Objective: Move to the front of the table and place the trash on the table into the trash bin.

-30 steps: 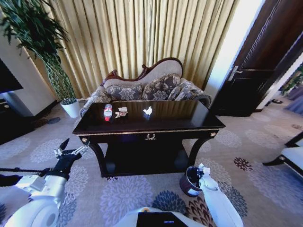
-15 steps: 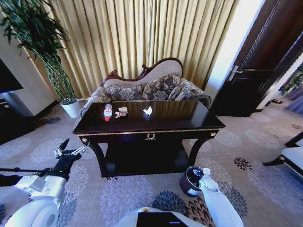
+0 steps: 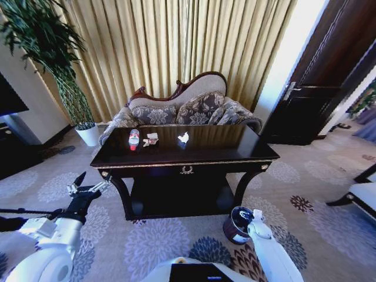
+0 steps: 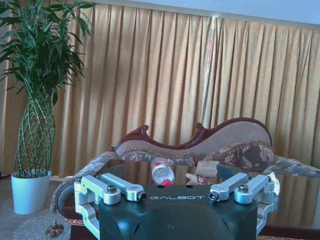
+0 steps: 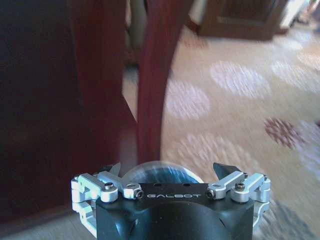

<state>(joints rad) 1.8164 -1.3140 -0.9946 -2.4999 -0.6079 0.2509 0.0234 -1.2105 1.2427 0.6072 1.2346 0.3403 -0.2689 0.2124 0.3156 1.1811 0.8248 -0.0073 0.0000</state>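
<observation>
The dark glossy table [image 3: 235,154] stands straight ahead. On its left part lie a clear bottle with a red label [image 3: 134,139] [image 4: 162,173] and a crumpled wrapper [image 3: 151,140] [image 4: 202,176], and near its centre a white tissue wad [image 3: 184,138]. The maroon trash bin [image 3: 235,225] [image 5: 159,174] sits on the carpet by the table's front right leg. My right gripper [image 3: 255,214] [image 5: 167,169] hovers open just over the bin's near rim, holding nothing. My left gripper [image 3: 94,181] is open and empty, well above table-top height at the table's front left corner and facing the bottle.
A sofa [image 3: 188,108] stands behind the table against gold curtains. A tall plant in a white pot [image 3: 89,134] is at the back left and a black TV stand [image 3: 14,147] at the left. A dark door [image 3: 317,88] is at the right. Patterned carpet surrounds the table.
My right gripper has shifted slightly up over the bin. The left arm, the table and the trash have stayed put.
</observation>
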